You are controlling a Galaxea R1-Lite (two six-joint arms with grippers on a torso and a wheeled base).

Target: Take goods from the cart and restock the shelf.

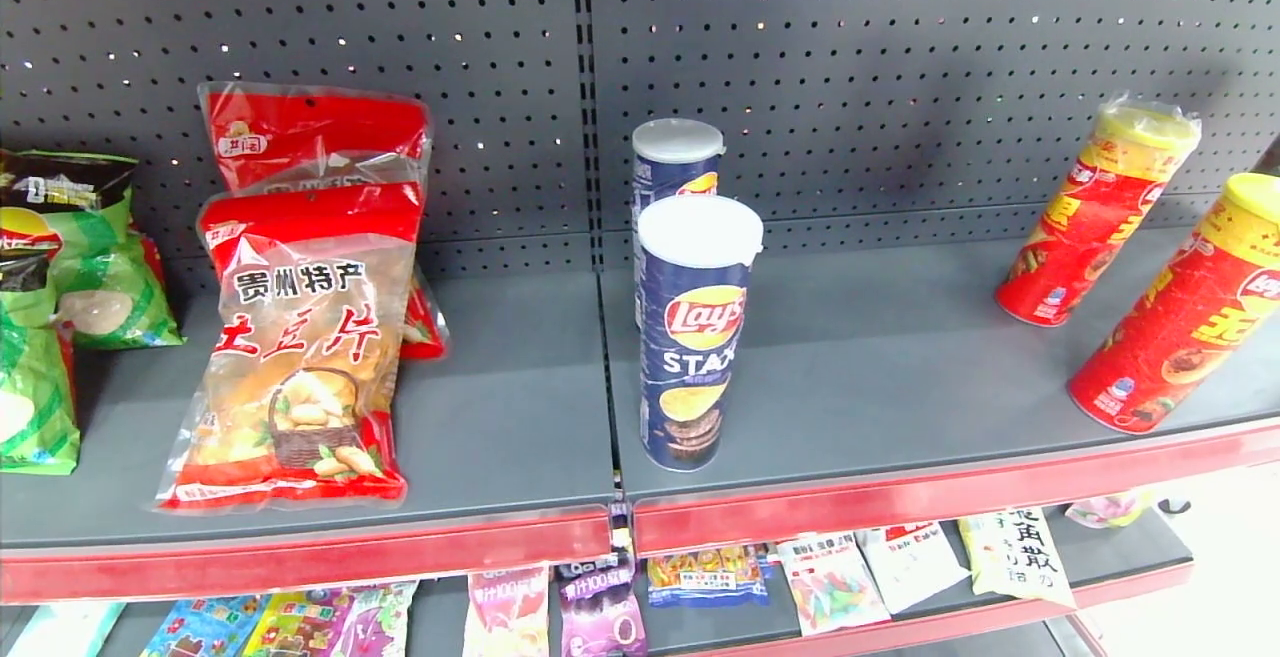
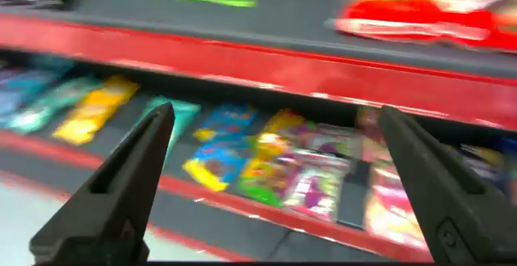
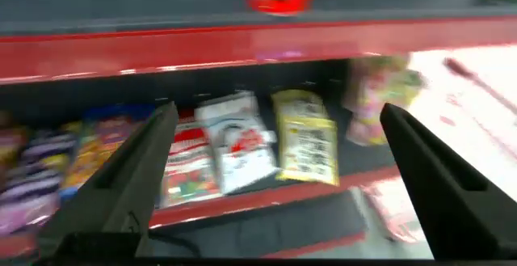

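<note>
- Currently we see the upper shelf [image 1: 500, 407], grey with a red front edge, carrying the goods in the head view before a perforated back panel [image 1: 900, 57].
- 2 blue crisp cans stand upright near the shelf's middle, one behind the other. The front blue can [image 1: 697, 337] is close to the edge, and the rear blue can [image 1: 676, 162] is just behind it and partly hidden.
- 2 red cans with yellow lids sit toward the right, and both look tilted. The near red can [image 1: 1185, 312] is by the front edge, and the far red can [image 1: 1095, 212], wrapped in clear film, is further back.
- 2 red-topped potato chip bags stand left of the blue cans, the front bag [image 1: 295, 357] overlapping the rear bag [image 1: 310, 137].
- At least 2 green bags [image 1: 95, 277] are at the far left, cut by the picture's edge, so we cannot count them surely.
- Below, the lower shelf [image 1: 1130, 547] holds a row of small packets [image 1: 830, 582], which overlap too much for us to count.
- Our left gripper [image 2: 276, 112] hangs before the lower shelf, its jaws spread wide with nothing between them.
- Our right gripper [image 3: 276, 108] is also before the lower shelf, its jaws wide apart and empty. 2 white packets [image 3: 234, 141] and 1 yellow packet [image 3: 307, 137] lie beyond them.
</note>
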